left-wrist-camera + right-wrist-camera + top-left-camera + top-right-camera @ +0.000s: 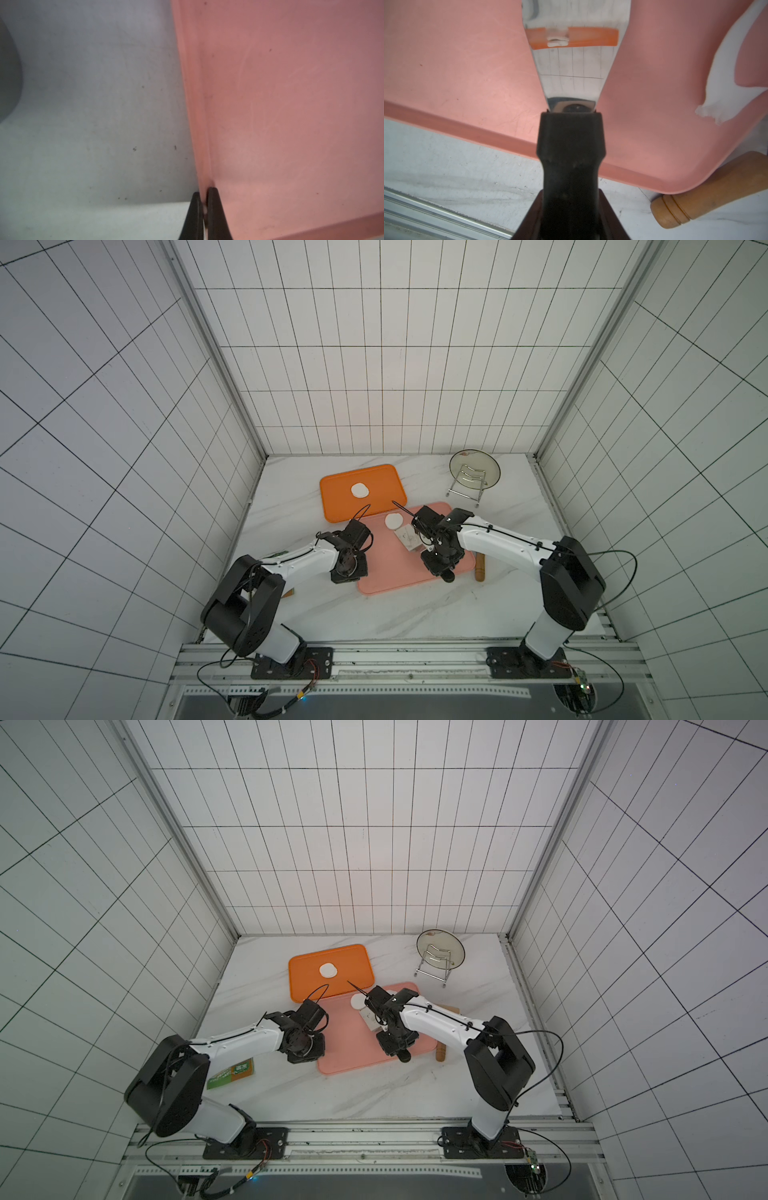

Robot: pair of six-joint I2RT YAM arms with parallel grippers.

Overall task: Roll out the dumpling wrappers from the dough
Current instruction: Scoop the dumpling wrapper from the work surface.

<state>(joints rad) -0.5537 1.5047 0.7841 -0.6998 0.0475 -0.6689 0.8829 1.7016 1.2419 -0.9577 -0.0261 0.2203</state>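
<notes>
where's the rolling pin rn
In both top views the wooden rolling pin lies on the marble table, just beyond the pink tray on its right side.

The left arm (299, 562) and right arm (498, 541) have white shells, bulky black joints, thin black cables (515, 537), black base plates (320, 659).

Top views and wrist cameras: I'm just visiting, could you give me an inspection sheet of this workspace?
Surface: white marble table, a few dark specks.
Job's things: one dumpling wrapper on the orange tray; a second wrapper and a ragged dough strip on the pink tray; rolling pin beside the pink tray.
Clutter: glass lid at the far edge; green box by the left arm.
Grippers: left gripper shut on the pink tray's rim; right gripper shut on the scraper by its black handle.
Cables: black cables along both arms.
Surroundings: white tiled walls, metal rail in front.
</notes>
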